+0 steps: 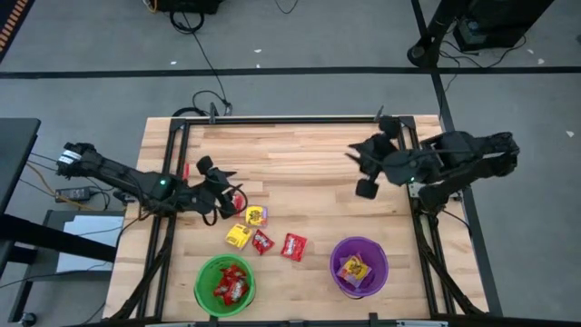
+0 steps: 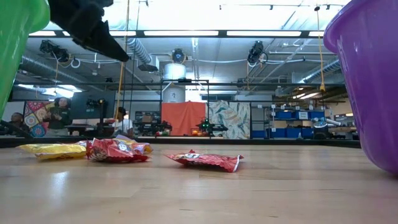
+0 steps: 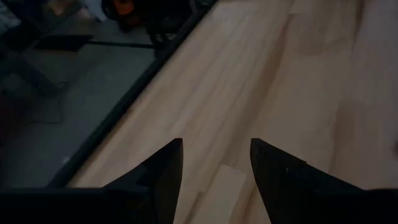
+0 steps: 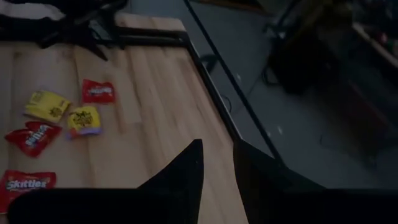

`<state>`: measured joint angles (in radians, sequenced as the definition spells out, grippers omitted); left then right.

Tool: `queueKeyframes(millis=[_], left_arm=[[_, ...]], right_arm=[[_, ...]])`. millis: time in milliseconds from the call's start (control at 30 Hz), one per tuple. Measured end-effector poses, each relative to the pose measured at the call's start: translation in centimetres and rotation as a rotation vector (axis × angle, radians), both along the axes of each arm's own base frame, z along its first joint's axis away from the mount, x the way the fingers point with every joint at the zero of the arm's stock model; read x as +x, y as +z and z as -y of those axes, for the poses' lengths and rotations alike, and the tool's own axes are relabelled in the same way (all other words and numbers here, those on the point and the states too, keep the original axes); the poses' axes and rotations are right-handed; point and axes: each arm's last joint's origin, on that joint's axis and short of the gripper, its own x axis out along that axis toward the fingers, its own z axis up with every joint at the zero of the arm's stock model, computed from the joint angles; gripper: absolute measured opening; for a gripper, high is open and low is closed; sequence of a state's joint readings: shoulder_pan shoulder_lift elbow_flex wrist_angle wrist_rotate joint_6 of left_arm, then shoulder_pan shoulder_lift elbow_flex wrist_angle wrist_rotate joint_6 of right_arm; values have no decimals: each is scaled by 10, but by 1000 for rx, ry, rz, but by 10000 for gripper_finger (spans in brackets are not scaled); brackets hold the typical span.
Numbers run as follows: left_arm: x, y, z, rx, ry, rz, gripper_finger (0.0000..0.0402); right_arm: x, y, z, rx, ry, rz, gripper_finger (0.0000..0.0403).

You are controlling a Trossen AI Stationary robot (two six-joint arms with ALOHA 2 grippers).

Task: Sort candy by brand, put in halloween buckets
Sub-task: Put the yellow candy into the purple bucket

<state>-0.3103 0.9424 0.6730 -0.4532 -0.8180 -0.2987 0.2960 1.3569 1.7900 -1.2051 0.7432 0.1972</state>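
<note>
Loose candy packets lie flat on the wooden table: a red one, two yellow ones and two more red ones. The green bucket stands at the near edge with red packets in it. The purple bucket stands to its right with yellow packets in it. My left gripper is open and empty just left of the red packet; its wrist view shows only bare table between its fingers. My right gripper is open and empty above the table's far right; its fingers also show in its wrist view.
A black frame runs around the table's edges. The low view shows the green bucket's wall at its left, the purple bucket's wall at its right, and four packets between them. People stand in the room behind.
</note>
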Motion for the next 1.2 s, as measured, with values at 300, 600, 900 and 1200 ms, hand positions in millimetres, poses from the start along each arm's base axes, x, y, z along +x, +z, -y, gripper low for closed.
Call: queueKeyframes(millis=[300, 600, 900, 1200], left_arm=[[19, 6, -9, -186, -250, 161, 193], [24, 11, -45, -133, -294, 161, 193], [19, 9, -84, -214, -311, 165, 193], [8, 3, -107, -217, -276, 89, 193]], right_arm=[[-44, -1, 14, 101, -126, 34, 100], [-85, -40, 27, 172, -246, 98, 100], [-126, -58, 40, 256, -280, 228, 100], [-145, -63, 45, 282, -258, 289, 100]])
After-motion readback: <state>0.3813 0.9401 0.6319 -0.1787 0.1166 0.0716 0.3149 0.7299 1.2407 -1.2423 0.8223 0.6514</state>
